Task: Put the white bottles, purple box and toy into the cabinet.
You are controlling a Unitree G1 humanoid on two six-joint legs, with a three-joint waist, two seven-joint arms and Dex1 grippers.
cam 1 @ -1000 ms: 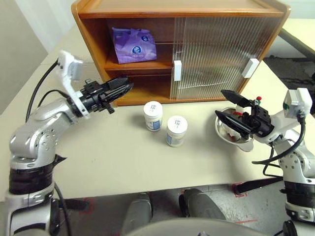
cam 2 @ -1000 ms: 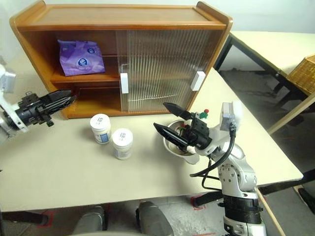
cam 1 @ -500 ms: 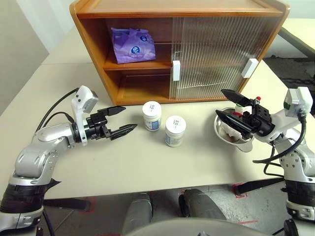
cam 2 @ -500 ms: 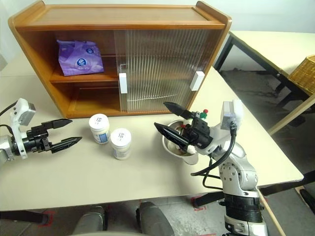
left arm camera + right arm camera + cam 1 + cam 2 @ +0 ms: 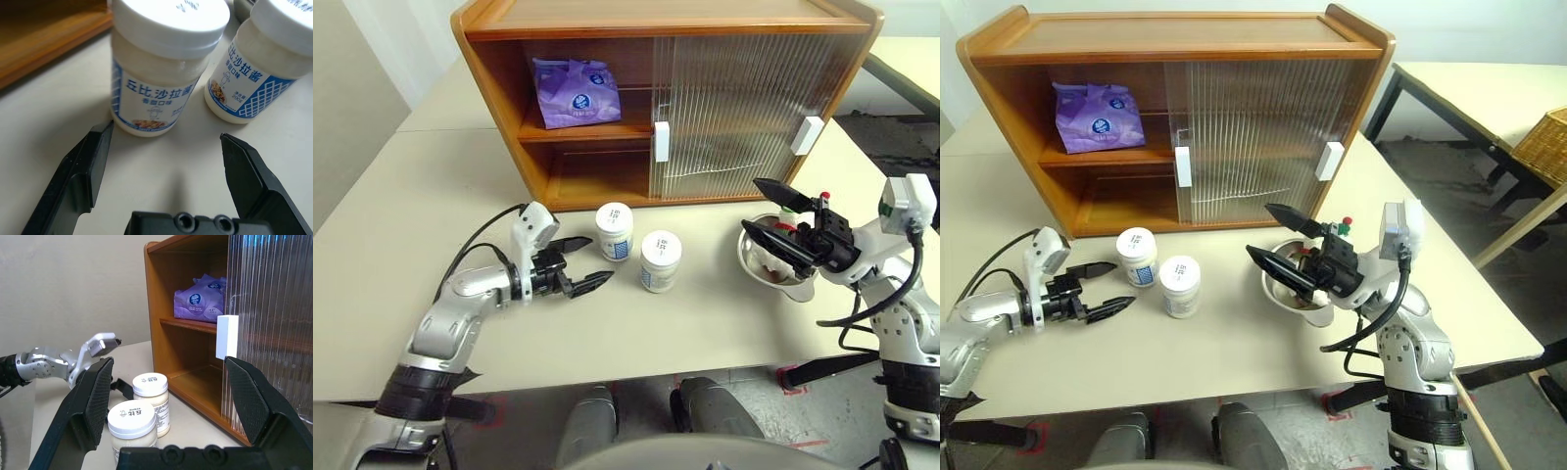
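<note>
- We see the left gripper (image 5: 590,263) low over the tabletop (image 5: 705,323), its fingers (image 5: 90,161) spread wide and holding nothing.
- Just ahead of these fingers stands the nearer white bottle (image 5: 615,231), not touched; the second white bottle (image 5: 660,260) stands close beside it, a little nearer to the tabletop's front edge.
- The right gripper (image 5: 767,210) hangs above the tabletop with its fingers (image 5: 93,401) wide apart and empty.
- Under the right gripper we see a steel bowl (image 5: 754,262); a white thing with some red lies in it, probably the toy (image 5: 773,253), mostly hidden.
- The purple box (image 5: 576,90) lies on the upper shelf of the cabinet (image 5: 666,20), in its open left half.
- The ribbed sliding doors (image 5: 744,108) cover the right half.
</note>
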